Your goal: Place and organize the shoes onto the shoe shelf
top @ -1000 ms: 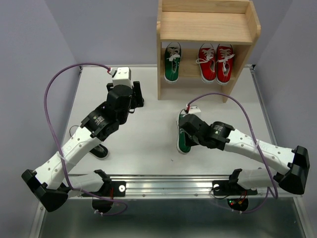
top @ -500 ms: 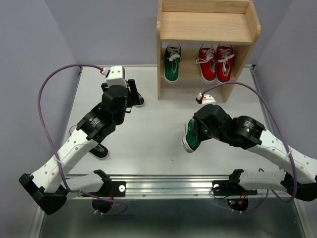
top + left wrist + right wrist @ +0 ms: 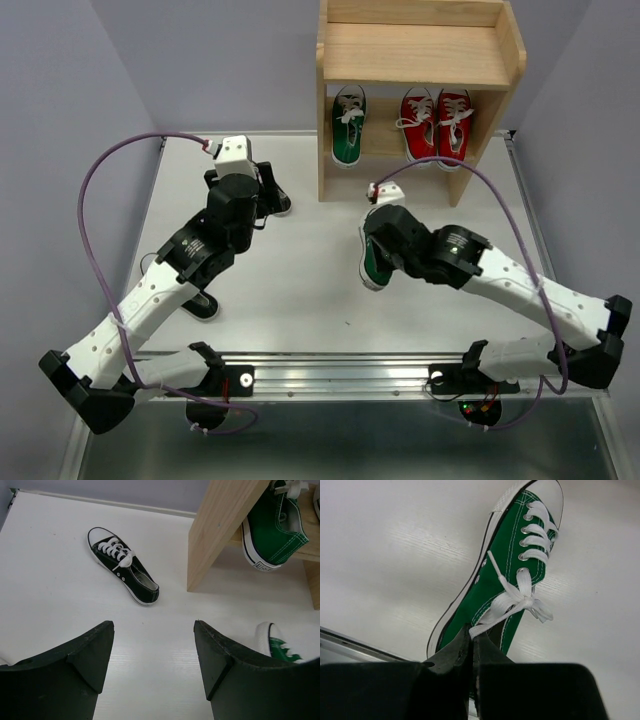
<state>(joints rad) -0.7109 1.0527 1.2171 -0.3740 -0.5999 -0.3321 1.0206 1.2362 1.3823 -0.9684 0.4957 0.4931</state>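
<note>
My right gripper (image 3: 384, 242) is shut on the collar of a green shoe (image 3: 374, 264), holding it in front of the shoe shelf (image 3: 420, 60); in the right wrist view the jaws (image 3: 472, 636) pinch the shoe (image 3: 510, 575) beside its lace end. On the lower tier stand a green shoe (image 3: 348, 125) and two red shoes (image 3: 436, 127). My left gripper (image 3: 152, 625) is open and holds nothing, hovering short of a black shoe (image 3: 125, 565) that lies left of the shelf's side panel (image 3: 220, 530). A second black shoe (image 3: 203, 305) is partly hidden under the left arm.
The shelf's top tier (image 3: 415, 50) carries nothing. A metal rail (image 3: 340, 375) runs along the table's near edge between the arm bases. Purple cables (image 3: 95, 200) loop above both arms. Walls close in the table's left, right and back sides.
The right arm swung the held green shoe rightward, then back left and closer to the shelf. The left arm shifted slightly left and back, gripper still open.
</note>
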